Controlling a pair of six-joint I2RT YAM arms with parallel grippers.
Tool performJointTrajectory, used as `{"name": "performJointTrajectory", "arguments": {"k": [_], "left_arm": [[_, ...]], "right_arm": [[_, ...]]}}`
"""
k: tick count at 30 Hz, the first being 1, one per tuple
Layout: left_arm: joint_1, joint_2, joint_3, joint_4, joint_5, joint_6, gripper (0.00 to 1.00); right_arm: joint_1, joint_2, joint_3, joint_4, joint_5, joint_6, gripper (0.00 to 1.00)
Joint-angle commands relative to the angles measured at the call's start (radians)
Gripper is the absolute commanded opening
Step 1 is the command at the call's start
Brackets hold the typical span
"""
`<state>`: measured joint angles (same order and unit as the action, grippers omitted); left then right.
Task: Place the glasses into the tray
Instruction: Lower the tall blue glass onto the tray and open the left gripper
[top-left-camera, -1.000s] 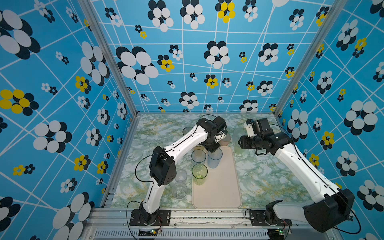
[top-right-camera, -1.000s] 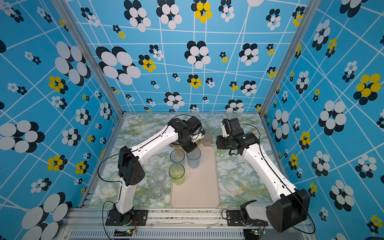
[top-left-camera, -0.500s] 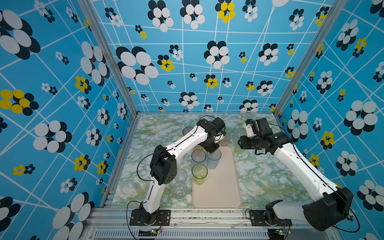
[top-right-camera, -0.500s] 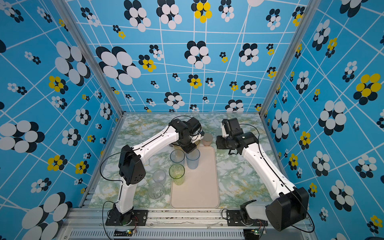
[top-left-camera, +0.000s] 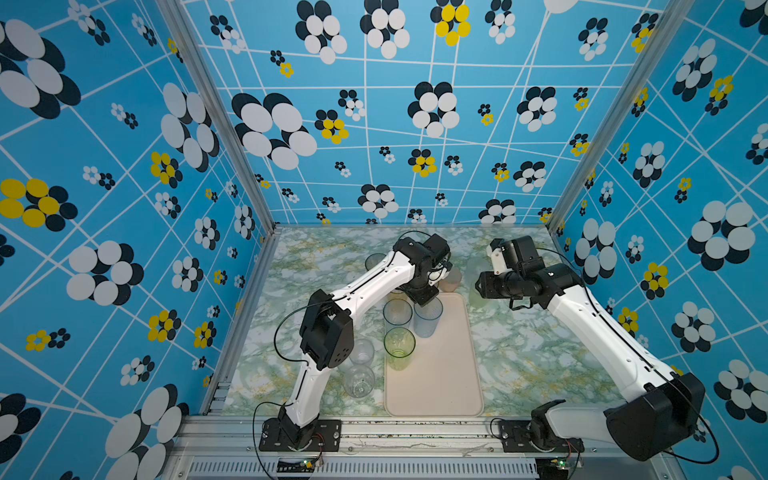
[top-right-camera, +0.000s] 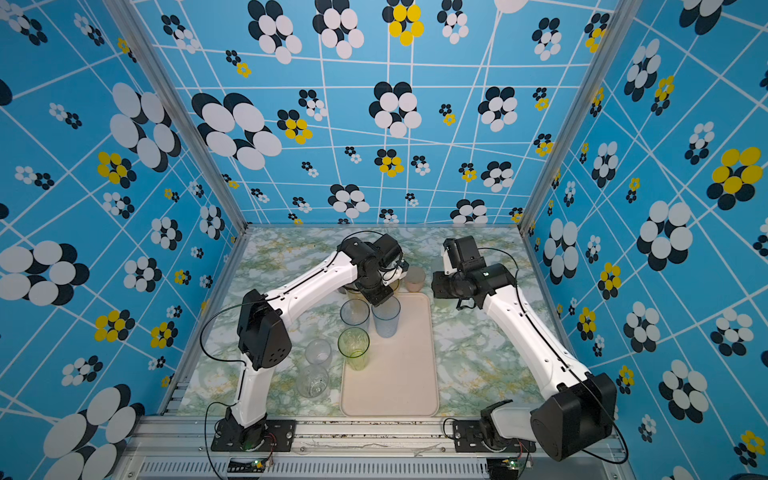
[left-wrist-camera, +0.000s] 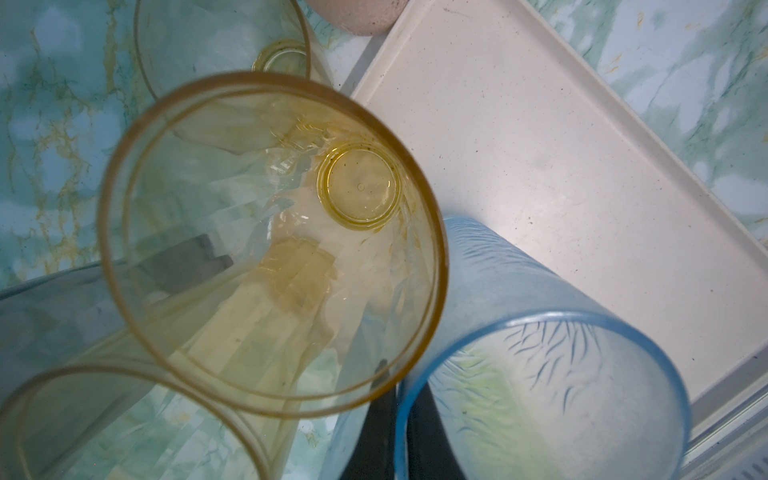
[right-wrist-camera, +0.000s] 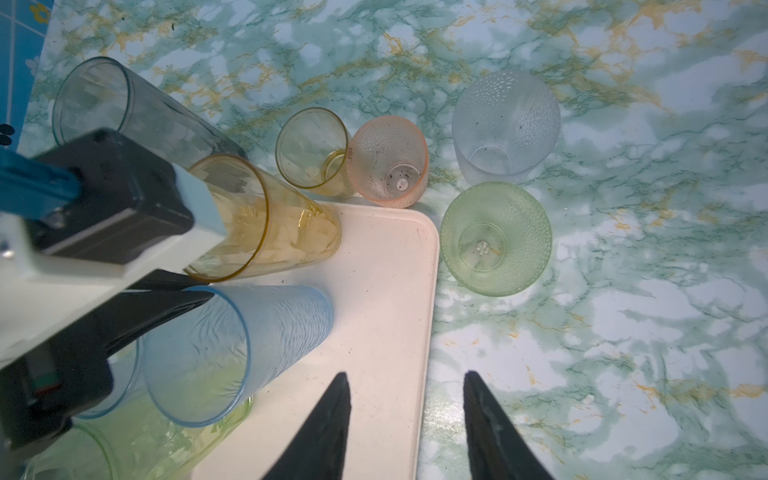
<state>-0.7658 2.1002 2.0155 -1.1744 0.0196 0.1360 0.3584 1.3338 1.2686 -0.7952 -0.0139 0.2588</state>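
The step in hand looks like setting down the tall blue glass (top-left-camera: 427, 322). It stands upright at the far left of the tray (top-left-camera: 440, 374), and the left end effector (left-wrist-camera: 402, 399) is pinched tight on the far side of its rim, with a tall amber glass (right-wrist-camera: 266, 224) just beside. The right end effector (right-wrist-camera: 407, 415) hangs about half open and empty above the tray's right edge. The next move, as I judge it, is to let go and lift straight up without nudging neighbours. After that comes fetching from the bench (top-left-camera: 519, 353), where the pink glass (right-wrist-camera: 388, 162) and others wait.
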Motion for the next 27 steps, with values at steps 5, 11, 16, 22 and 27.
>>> {"name": "performJointTrajectory", "arguments": {"k": [5,11,16,22,27], "left_arm": [[0.003,0.009,-0.011,-0.028,0.012,0.016,0.07],[-0.002,0.005,0.002,-0.04,0.005,0.016,0.11],[-0.011,-0.003,0.011,-0.046,-0.006,0.016,0.15],[-0.019,-0.018,0.016,-0.047,-0.017,0.014,0.15],[-0.024,-0.034,0.023,-0.047,-0.023,0.013,0.16]], "right_arm": [[-0.006,0.013,-0.007,0.014,-0.025,-0.006,0.47],[-0.006,0.006,-0.009,0.014,-0.028,-0.006,0.47],[-0.006,-0.001,-0.011,0.013,-0.029,-0.005,0.47],[-0.006,-0.008,-0.015,0.014,-0.031,-0.004,0.47],[-0.006,-0.015,-0.021,0.016,-0.031,-0.003,0.47]]}}
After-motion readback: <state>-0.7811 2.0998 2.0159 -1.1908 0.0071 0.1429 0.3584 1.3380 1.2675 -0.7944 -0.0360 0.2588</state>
